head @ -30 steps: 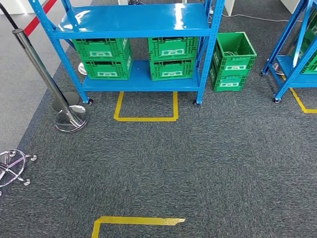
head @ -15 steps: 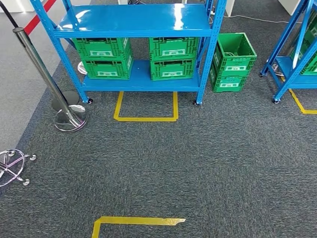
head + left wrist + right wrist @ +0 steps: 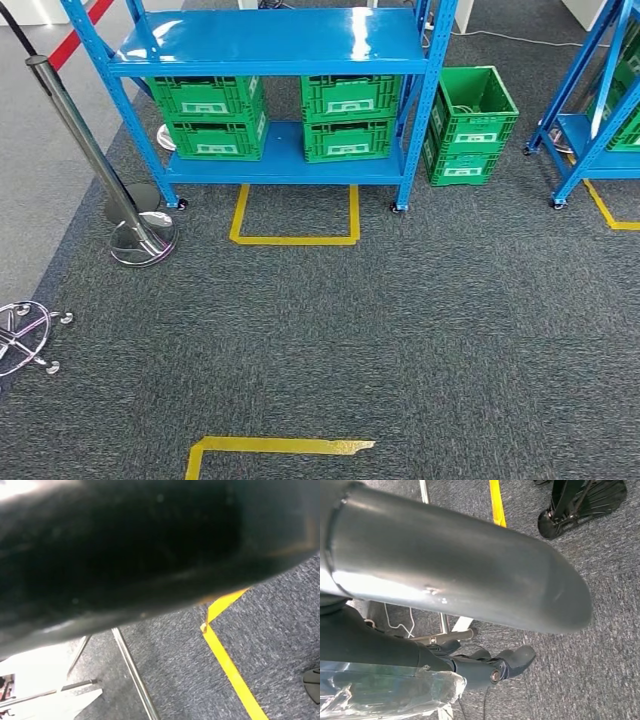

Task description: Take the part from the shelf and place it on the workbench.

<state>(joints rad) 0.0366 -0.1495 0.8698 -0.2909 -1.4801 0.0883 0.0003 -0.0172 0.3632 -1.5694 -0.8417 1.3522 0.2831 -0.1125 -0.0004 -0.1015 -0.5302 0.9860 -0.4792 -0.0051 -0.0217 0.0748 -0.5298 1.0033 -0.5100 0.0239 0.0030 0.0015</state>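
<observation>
The blue shelf (image 3: pixel 279 45) stands ahead across the carpet. On its lower level sit green crates, two stacked at the left (image 3: pixel 207 115) and two at the right (image 3: pixel 349 115); what they contain is hidden, and I cannot make out the part. In the right wrist view my right hand (image 3: pixel 452 580) hangs over the floor, thick grey thumb apart from the straight dark fingers (image 3: pixel 508 662). Crinkled clear plastic (image 3: pixel 388 692) lies beside the fingers; I cannot tell what it is. A dark blurred mass (image 3: pixel 143 545), likely my left hand, hides how its fingers stand.
An open green crate (image 3: pixel 469 120) sits on the floor right of the shelf. A second blue shelf (image 3: pixel 596 120) is at the far right. A chrome stanchion (image 3: pixel 90 150) and a chair base (image 3: pixel 23 335) stand left. Yellow tape marks (image 3: pixel 294 215) (image 3: pixel 275 447) lie on the carpet.
The whole picture stayed nearly the same, so the camera hardly moved. Nothing on the shelf or floor has moved.
</observation>
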